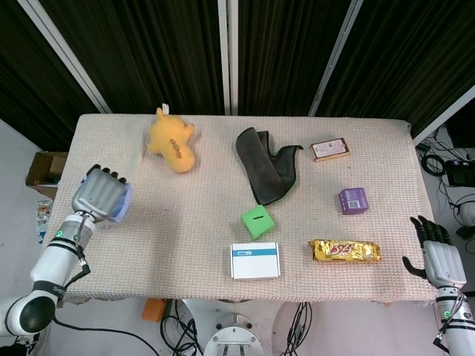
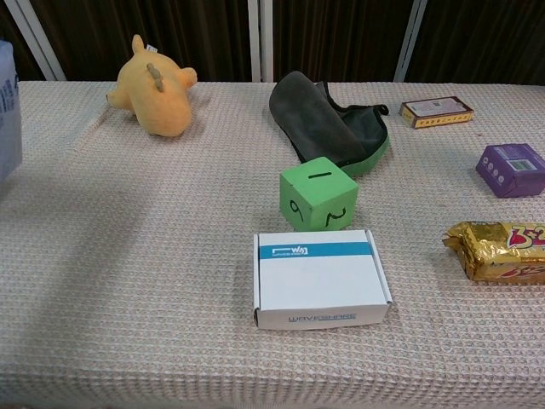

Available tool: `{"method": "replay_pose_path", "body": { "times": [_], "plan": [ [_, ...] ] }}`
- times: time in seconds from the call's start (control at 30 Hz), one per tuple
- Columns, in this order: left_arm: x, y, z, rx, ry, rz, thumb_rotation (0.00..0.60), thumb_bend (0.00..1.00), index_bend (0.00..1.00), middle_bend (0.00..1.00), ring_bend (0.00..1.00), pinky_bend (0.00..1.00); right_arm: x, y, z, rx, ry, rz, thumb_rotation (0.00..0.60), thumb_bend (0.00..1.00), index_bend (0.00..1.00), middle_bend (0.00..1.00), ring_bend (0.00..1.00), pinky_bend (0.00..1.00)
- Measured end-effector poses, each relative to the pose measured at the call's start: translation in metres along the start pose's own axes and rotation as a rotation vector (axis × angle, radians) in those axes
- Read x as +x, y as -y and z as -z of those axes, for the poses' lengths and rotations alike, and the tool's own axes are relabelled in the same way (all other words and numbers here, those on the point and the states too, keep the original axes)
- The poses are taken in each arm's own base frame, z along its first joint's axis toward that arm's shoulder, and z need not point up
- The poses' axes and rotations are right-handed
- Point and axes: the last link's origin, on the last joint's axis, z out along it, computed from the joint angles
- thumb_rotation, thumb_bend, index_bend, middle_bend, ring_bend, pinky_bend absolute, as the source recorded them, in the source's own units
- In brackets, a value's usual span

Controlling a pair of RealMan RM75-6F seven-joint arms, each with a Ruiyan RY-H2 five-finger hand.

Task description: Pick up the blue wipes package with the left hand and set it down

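2 hands in view. Left hand is closed over the blue wipes package at the table's left edge; only a sliver of blue shows under the fingers in the head view. In the chest view the package is just a strip at the frame's left margin and looks to be off the cloth, so I judge it lifted, though the contact line is out of frame.

Progress, as a judgement: pick-up done, set-down still to come. Package sits close to the table's left edge, so the placing spot wants care or it could tip off the side.

Right hand hangs off the table's right front corner, fingers apart, holding nothing.

Containers: white box near the front edge, lid closed, contents not visible. Small tan box toward the back right and purple box near the right edge, both closed too. Nothing on the table is open enough to show what it holds.
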Motion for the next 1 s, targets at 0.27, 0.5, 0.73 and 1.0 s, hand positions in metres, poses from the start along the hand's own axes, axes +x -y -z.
{"method": "replay_pose_path", "body": {
  "times": [0.27, 0.5, 0.73, 1.0],
  "plan": [
    [0.005, -0.061, -0.021, -0.073, 0.173, 0.005, 0.600, 0.22, 0.33, 0.60, 0.40, 0.44, -0.003, 0.000, 0.000, -0.001, 0.017, 0.004, 0.600, 0.22, 0.00, 0.00, 0.00, 0.00],
    [0.021, -0.080, -0.036, -0.122, 0.108, 0.087, 0.600, 0.06, 0.01, 0.06, 0.16, 0.38, -0.003, -0.001, -0.002, -0.012, 0.026, 0.009, 0.600, 0.22, 0.00, 0.00, 0.00, 0.00],
    [0.032, -0.078, -0.036, -0.175, -0.047, 0.213, 0.600, 0.00, 0.00, 0.00, 0.06, 0.33, -0.004, -0.002, -0.004, -0.026, 0.037, 0.014, 0.600, 0.22, 0.00, 0.00, 0.00, 0.00],
    [0.039, -0.058, -0.013, -0.195, -0.135, 0.290, 0.600, 0.00, 0.00, 0.00, 0.05, 0.33, -0.002, 0.001, -0.004, -0.023, 0.034, 0.015, 0.600, 0.22, 0.00, 0.00, 0.00, 0.00]
  ]
}}
